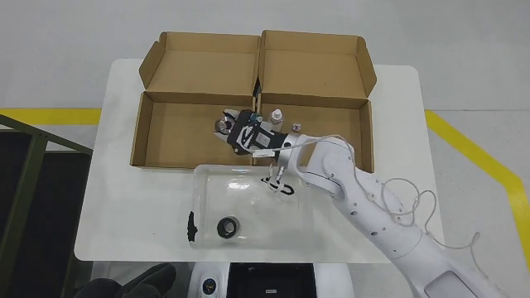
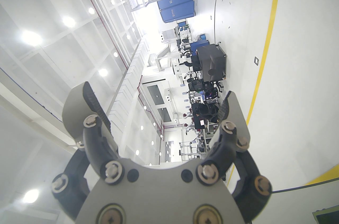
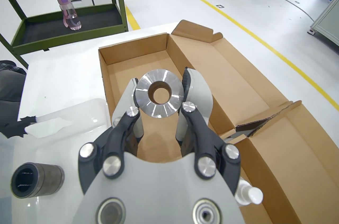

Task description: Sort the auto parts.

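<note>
The silver metal ring (image 3: 145,103) is sitting clamped edge-on between the fingers of the right gripper (image 3: 160,79), which is holding it over the floor of the left cardboard box (image 1: 178,136), close to the wall shared with the right cardboard box (image 1: 331,132). The placing step appears to be under way. The next move probably calls for lowering the ring a long way and parting the fingers so that it is landing flat rather than rolling. After that, the dark cylindrical sleeve (image 1: 228,228) lying in the clear plastic tray (image 1: 215,186) is waiting as the likely next pick. A small white bottle (image 1: 276,117) is standing in the right box, just beside the dividing wall. The left gripper (image 2: 159,91) is hanging wide open and empty, pointing off into the hall. Boxes and tray are resting on a white table (image 1: 116,199). Beyond it a green cart (image 3: 66,31) is carrying a pink bottle (image 3: 69,13), and a yellow floor line (image 1: 468,141) is running past.
</note>
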`<state>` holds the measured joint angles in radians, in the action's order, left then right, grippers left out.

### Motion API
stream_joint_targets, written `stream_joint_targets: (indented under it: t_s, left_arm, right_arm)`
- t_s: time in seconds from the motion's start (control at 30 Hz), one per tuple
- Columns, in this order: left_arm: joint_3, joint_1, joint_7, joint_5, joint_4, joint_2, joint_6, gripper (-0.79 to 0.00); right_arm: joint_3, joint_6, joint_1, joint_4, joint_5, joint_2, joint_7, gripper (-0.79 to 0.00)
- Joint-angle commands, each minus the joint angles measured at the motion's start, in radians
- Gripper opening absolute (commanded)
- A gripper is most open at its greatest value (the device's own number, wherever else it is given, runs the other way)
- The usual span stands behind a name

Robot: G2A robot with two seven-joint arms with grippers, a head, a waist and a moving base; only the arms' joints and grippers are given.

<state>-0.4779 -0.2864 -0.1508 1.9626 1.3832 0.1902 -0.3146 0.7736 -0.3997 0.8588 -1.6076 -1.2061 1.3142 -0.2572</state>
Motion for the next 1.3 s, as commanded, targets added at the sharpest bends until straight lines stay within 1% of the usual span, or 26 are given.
stream_joint_targets:
  t_s: [0.0,0.2,0.57,0.77,0.93,1.23,1.27]
  left_arm:
    - [0.000,0.000,0.000,0.000,0.000,0.000,0.000,0.000]
    - [0.000,0.000,0.000,0.000,0.000,0.000,0.000,0.000]
    - [0.000,0.000,0.000,0.000,0.000,0.000,0.000,0.000]
    - [0.000,0.000,0.000,0.000,0.000,0.000,0.000,0.000]
    - [0.000,0.000,0.000,0.000,0.000,0.000,0.000,0.000]
    - [0.000,0.000,0.000,0.000,0.000,0.000,0.000,0.000]
    - [0.000,0.000,0.000,0.000,0.000,0.000,0.000,0.000]
  right_arm:
    - [-0.019,0.003,-0.032,0.043,0.007,0.011,-0.017,-0.785]
    - [-0.069,0.010,-0.107,0.151,0.020,0.045,-0.054,-0.785]
    - [-0.141,0.043,-0.201,0.300,0.017,0.103,-0.135,-0.785]
    - [-0.176,0.049,-0.228,0.374,0.012,0.133,-0.167,-0.785]
    - [-0.190,0.044,-0.241,0.426,-0.007,0.149,-0.181,-0.785]
    - [-0.192,0.047,-0.269,0.454,-0.061,0.169,-0.204,-0.785]
    - [-0.192,0.047,-0.271,0.457,-0.065,0.171,-0.207,-0.773]
